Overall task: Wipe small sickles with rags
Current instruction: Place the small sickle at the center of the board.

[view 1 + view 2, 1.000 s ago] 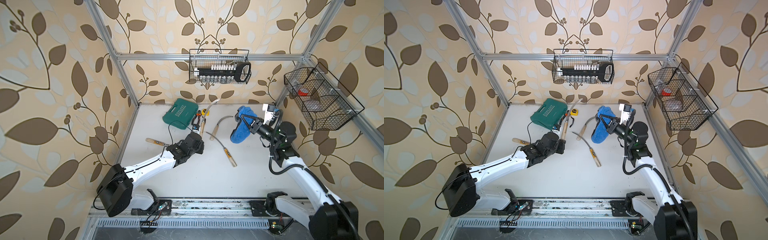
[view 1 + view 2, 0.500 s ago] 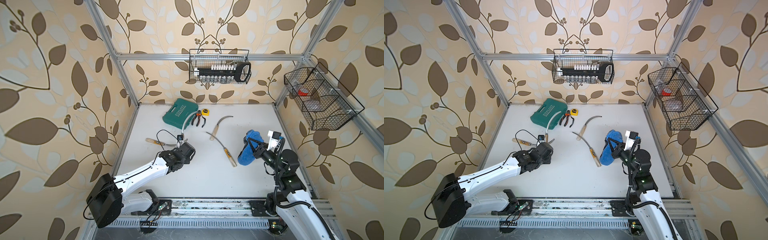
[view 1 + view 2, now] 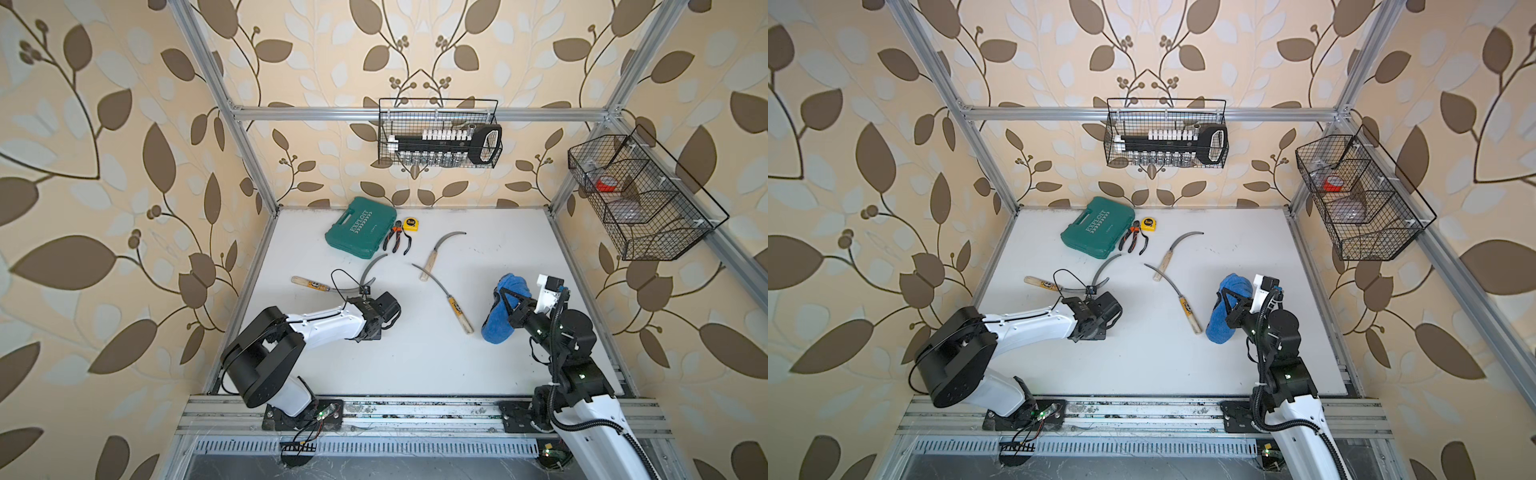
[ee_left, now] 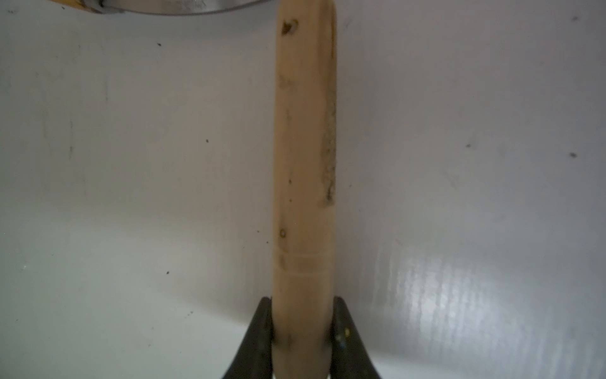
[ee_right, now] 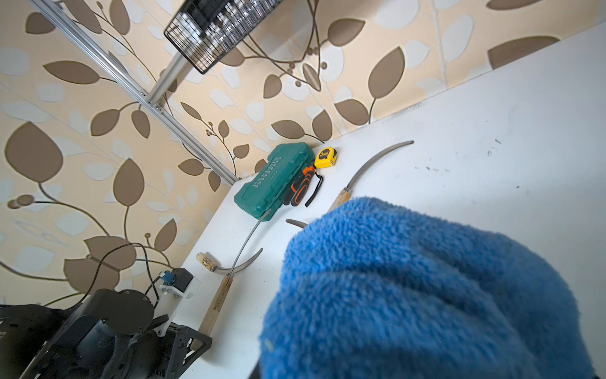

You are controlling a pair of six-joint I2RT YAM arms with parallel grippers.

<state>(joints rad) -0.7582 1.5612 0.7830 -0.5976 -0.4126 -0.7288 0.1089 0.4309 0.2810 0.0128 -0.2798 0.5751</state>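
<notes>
My left gripper (image 4: 303, 316) is shut on the butt of one small sickle's pale wooden handle (image 4: 303, 164). In both top views this gripper (image 3: 372, 309) hides the handle. The sickle's thin blade (image 3: 374, 266) curves toward the teal case and crosses the blade of a second sickle (image 3: 307, 283) lying at the left. Two more sickles (image 3: 432, 259) (image 3: 457, 309) lie mid-table. My right gripper (image 3: 505, 303) is shut on the blue fluffy rag (image 3: 500, 320) (image 5: 426, 295) at the front right, beside the nearer sickle's handle and not touching it. The rag hides that gripper's fingers in the right wrist view.
A teal tool case (image 3: 360, 227), orange-and-black pliers (image 3: 397, 241) and a yellow tape measure (image 3: 410, 224) sit near the back wall. A wire basket of sockets (image 3: 438, 137) hangs on the back wall and another wire basket (image 3: 640, 199) on the right frame.
Both arms have drawn back toward the front. The left one pulled its sickle away from the case; the right one carried the rag from farther back to the front right.
</notes>
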